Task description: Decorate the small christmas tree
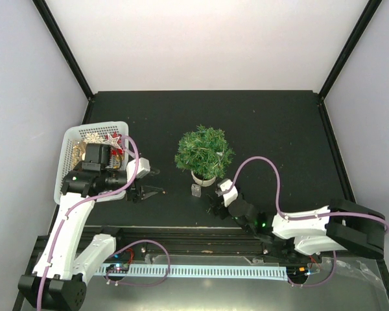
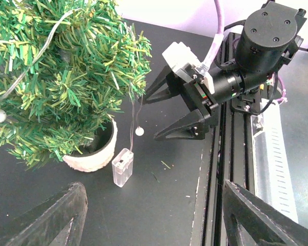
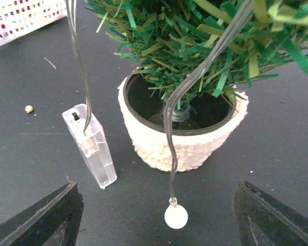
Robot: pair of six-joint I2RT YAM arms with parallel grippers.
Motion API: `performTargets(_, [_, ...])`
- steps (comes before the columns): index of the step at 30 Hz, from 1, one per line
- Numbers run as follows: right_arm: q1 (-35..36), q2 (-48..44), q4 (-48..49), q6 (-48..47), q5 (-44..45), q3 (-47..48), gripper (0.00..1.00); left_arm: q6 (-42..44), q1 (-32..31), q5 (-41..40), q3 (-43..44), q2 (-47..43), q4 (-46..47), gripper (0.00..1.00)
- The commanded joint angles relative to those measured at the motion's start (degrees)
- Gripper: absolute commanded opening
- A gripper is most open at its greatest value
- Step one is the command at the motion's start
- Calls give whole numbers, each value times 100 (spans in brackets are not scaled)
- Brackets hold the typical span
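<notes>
The small christmas tree [image 1: 204, 150] stands mid-table in its cream pot [image 1: 204, 179], with a thin light-string wire [image 3: 195, 77] draped through its branches. The wire ends in a clear battery box [image 1: 196, 190] lying beside the pot, and a white bulb [image 3: 175, 216] dangles just above the table. My right gripper [image 1: 212, 203] is open and empty, right in front of the pot [image 3: 185, 141]. The bulb hangs between its fingertips [image 3: 41, 220]. My left gripper [image 1: 157, 181] is open and empty, left of the tree and facing it [image 2: 56, 77]. The battery box [image 2: 122, 167] lies ahead of it.
A white mesh basket [image 1: 71, 139] holding ornaments, among them a red star [image 1: 114, 140], stands at the left behind my left arm. A small gold bead [image 3: 29, 108] lies on the black mat. The arms' rail [image 2: 236, 154] runs along the near edge.
</notes>
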Motion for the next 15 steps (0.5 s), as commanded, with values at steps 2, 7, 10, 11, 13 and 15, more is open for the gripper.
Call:
performTargets(2, [33, 206, 418, -487, 638, 187, 79, 47, 22, 256, -13, -57, 82, 73])
performTargets(7, [5, 654, 767, -628, 792, 228, 75, 41, 23, 308, -45, -52, 97, 73])
performTargets(10, [-74, 864, 990, -669, 880, 271, 67, 45, 24, 297, -50, -36, 92, 73])
performTargets(11, [-110, 893, 1080, -692, 856, 265, 63, 48, 21, 291, -50, -41, 84, 73])
performTargets(13, [-159, 908, 1191, -729, 813, 254, 55, 54, 29, 269, -63, -42, 73, 73])
performTargets(15, [-181, 884, 1268, -776, 770, 237, 45, 66, 24, 258, -82, -42, 81, 73])
